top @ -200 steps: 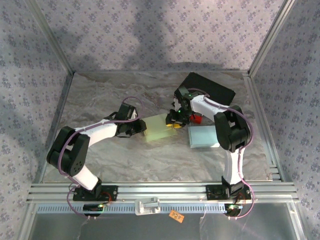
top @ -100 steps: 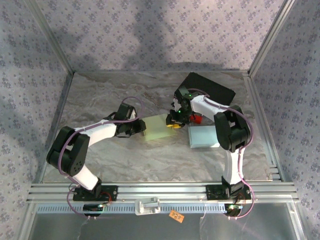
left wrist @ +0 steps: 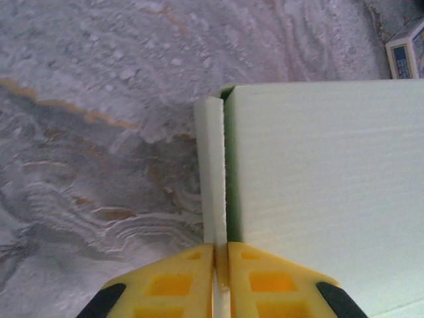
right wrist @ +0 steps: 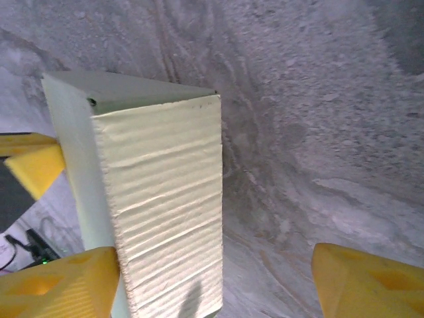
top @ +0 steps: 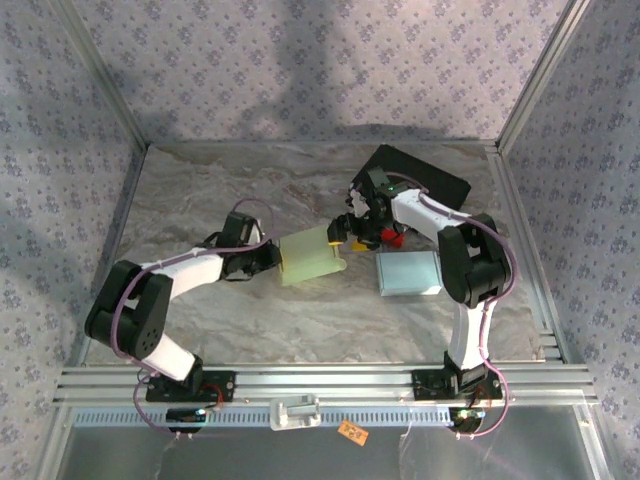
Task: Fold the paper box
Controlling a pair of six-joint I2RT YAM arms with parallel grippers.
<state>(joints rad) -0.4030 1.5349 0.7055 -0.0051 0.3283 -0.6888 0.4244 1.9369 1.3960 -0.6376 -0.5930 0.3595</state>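
Observation:
The pale green paper box (top: 310, 256) sits mid-table, partly folded, with a curled flap at its right end. My left gripper (top: 272, 258) is at its left end. In the left wrist view the yellow fingers (left wrist: 179, 278) are shut on a thin side flap (left wrist: 211, 172), beside the box's broad panel (left wrist: 318, 199). My right gripper (top: 350, 228) hovers at the box's far right corner, open. In the right wrist view the ribbed box panel (right wrist: 159, 199) lies between the spread fingers (right wrist: 371, 281), close to the left one. The right gripper (right wrist: 215, 285) holds nothing.
A light blue flat box (top: 408, 272) lies right of the green one, and the corner of a whitish thing with a dark blue label shows in the left wrist view (left wrist: 405, 53). A black case (top: 418, 180) rests at the back right. A small red item (top: 392, 237) sits by the right arm. Aluminium rails border the table.
The left gripper has drawn the box slightly leftward and just shut on the flap. The right gripper has opened wider at the box's right end.

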